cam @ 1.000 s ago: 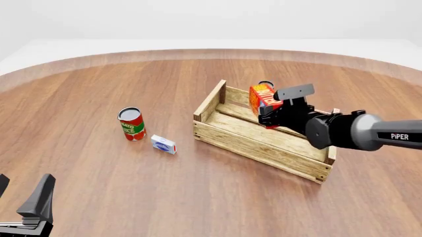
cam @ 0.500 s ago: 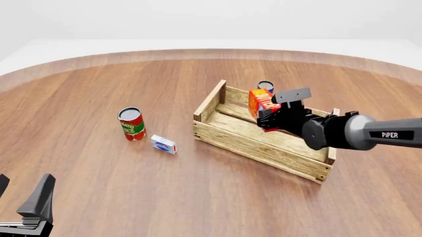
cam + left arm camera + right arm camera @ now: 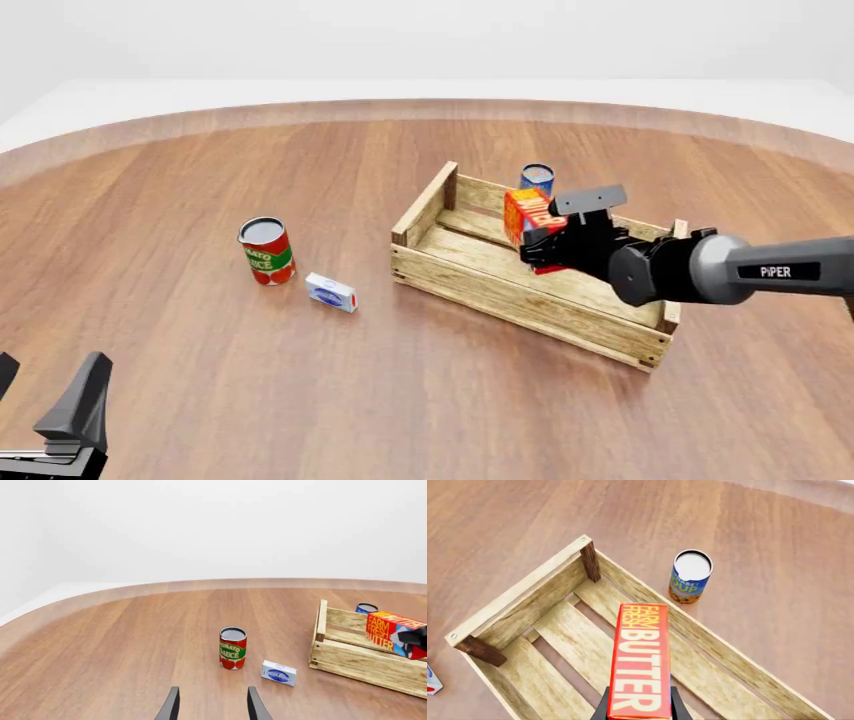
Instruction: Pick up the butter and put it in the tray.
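Observation:
The butter (image 3: 529,222) is a red and orange carton with white "BUTTER" lettering. My right gripper (image 3: 545,238) is shut on it and holds it low over the inside of the wooden slat tray (image 3: 461,272). In the right wrist view the butter (image 3: 639,661) hangs between the fingers above the tray's floor slats (image 3: 570,630). In the left wrist view the butter (image 3: 393,632) shows inside the tray (image 3: 347,657). My left gripper (image 3: 51,415) is open and empty at the near left edge; its fingers (image 3: 172,706) point over bare table.
A red tomato sauce can (image 3: 267,251) and a small white-and-blue box (image 3: 331,292) stand left of the tray. A blue can (image 3: 537,180) stands just behind the tray's far wall; it also shows in the right wrist view (image 3: 690,576).
My right gripper has lowered the butter and moved it slightly nearer, down into the tray. The blue can behind is now uncovered. The left arm has not moved.

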